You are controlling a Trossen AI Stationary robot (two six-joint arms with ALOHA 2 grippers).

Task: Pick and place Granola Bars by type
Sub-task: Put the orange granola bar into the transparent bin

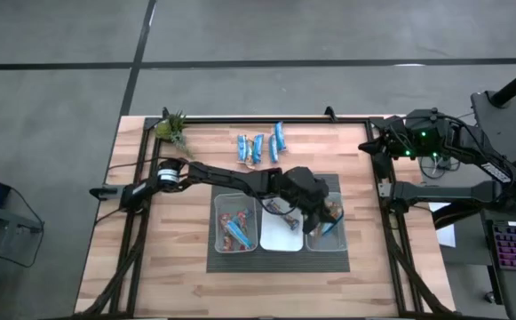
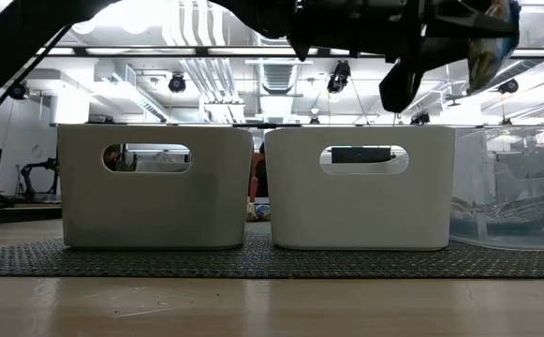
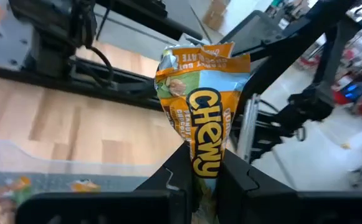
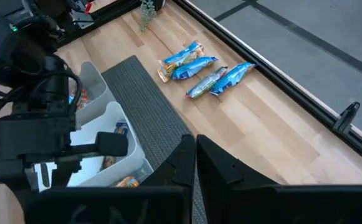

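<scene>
Light wooden table (image 1: 178, 267), slatted, framed by a dark rail. Near the middle, a dark woven mat (image 1: 277, 261) flat on the wood. On the mat, three bins (image 1: 281, 238) side by side in a row, touching or nearly so. Toward the far edge, four blue-wrapped bars (image 4: 204, 71) loose on the bare wood, close together, well apart from the mat. At the far left corner, a small green plant (image 1: 174, 130) just beside the rail. In the low view, mat under two white bin walls and a clear one at the right.
</scene>
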